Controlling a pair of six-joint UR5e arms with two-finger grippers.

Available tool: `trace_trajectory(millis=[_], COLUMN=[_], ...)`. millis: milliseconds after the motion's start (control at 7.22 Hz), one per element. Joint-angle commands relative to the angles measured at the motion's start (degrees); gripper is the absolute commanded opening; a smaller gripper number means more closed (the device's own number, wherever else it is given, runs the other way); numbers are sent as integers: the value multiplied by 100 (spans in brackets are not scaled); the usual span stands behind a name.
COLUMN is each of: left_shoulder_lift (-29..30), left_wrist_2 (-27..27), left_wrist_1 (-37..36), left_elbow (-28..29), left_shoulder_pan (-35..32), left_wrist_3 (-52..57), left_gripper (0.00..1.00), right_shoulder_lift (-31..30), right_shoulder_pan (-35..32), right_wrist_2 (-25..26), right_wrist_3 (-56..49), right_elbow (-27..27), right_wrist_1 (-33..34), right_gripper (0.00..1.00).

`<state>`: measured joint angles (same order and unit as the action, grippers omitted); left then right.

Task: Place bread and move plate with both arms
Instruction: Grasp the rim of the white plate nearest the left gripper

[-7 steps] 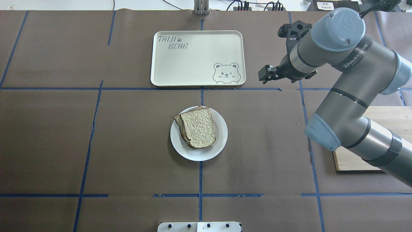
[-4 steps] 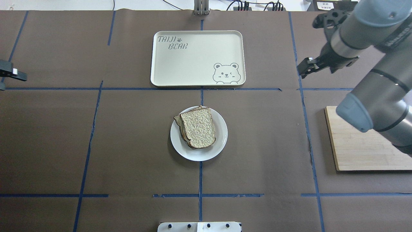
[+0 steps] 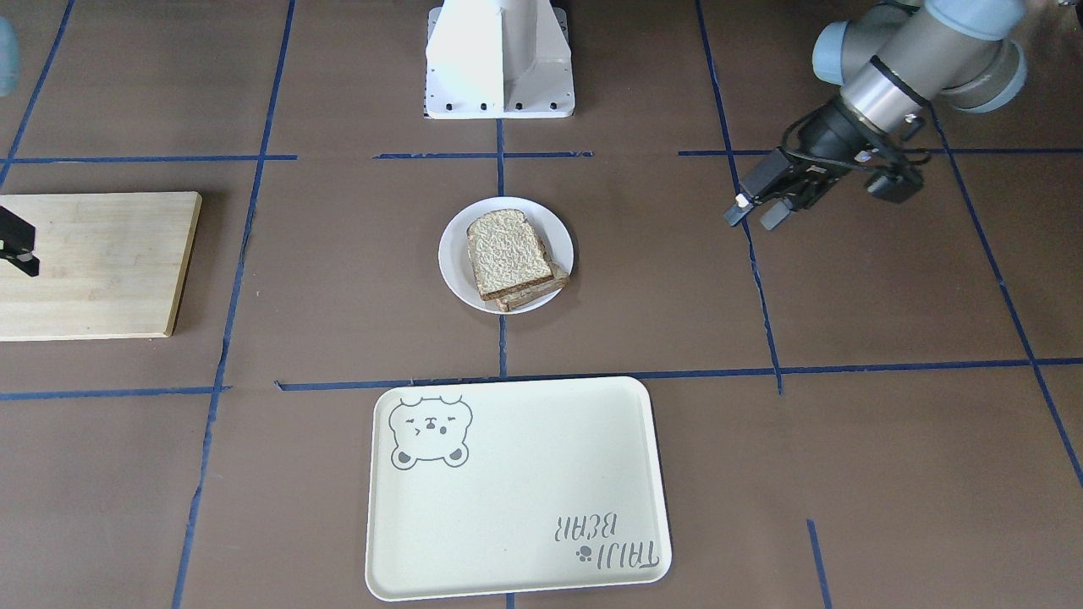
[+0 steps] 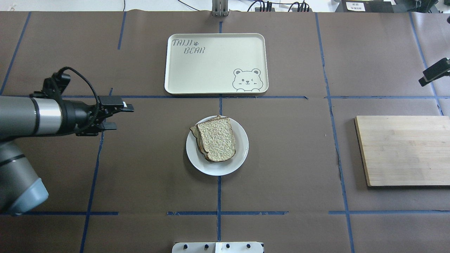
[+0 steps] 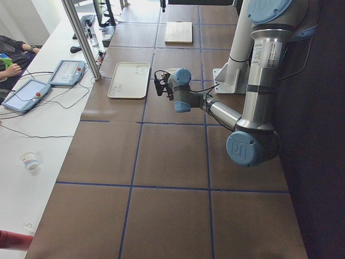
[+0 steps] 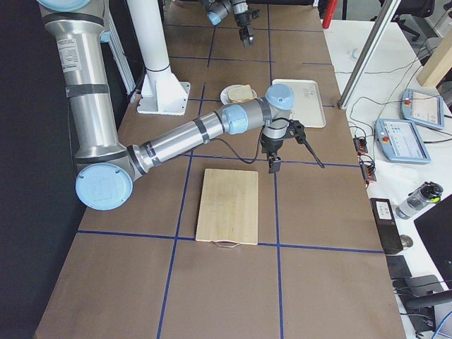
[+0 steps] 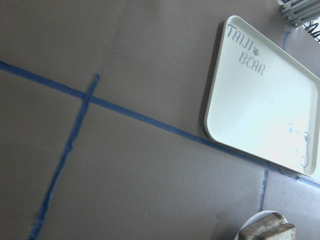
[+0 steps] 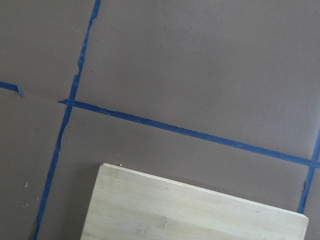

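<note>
The plain bread slice (image 4: 216,138) lies face up on the small white plate (image 4: 242,147) at the table's middle, stacked on a second slice whose face is hidden. Both show in the front view: bread (image 3: 506,249), plate (image 3: 453,254). My left gripper (image 4: 119,115) is open and empty. It hovers well to the left of the plate and points toward it; it also shows in the front view (image 3: 751,218). My right gripper (image 4: 434,73) is at the far right edge, beyond the wooden board, with its fingers spread and empty in the exterior right view (image 6: 293,152).
A cream bear tray (image 4: 216,63) lies beyond the plate. A wooden cutting board (image 4: 404,151) lies at the right. Blue tape lines cross the brown table cover. The left wrist view shows the tray (image 7: 260,100) and the bread's edge (image 7: 267,232).
My right arm has pulled back to the right, nearly out of the overhead view, uncovering the board. My left arm has come in from the left toward the plate.
</note>
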<state>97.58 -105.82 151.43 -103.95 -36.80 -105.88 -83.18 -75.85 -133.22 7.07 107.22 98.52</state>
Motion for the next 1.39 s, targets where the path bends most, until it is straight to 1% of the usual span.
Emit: trace_trajectory(millis=[0,139,277,554,693,970,1247], left_shoulder_lift=[698,841,868,1122,1254,1281,1343], left_wrist_2=[1323,1327,1327,1319,1284,1283,1301], left_wrist_1=[998,994,967,958,950,950,941], left_elbow=[960,1112,1175,1463,1587,1597,1606], left_shoulder_pan=[1074,1261,1324,1474,1518,1693,1790], left_wrist_3=[-896,-951,-969,-978,-970,-970,-978], left_gripper=[96,86,77,68,60,51,49], right_shoulder_lift=[-172,-172,-233,-277,-269,-277,-277], right_shoulder_pan=[-281,-281,-281,-281,-281,-281,-281], right_wrist_2=[-370,-345,-319,-310,-310,-319,-310], right_wrist_3=[-206,-249,-258,-223,-206,-188,-188], right_elbow=[-166,-167,-175,-176,-184,-176,-184], right_wrist_1=[-43,-52,-61,-61,-52,-52,-52], right_gripper=[100,100,100,100,100,100,100])
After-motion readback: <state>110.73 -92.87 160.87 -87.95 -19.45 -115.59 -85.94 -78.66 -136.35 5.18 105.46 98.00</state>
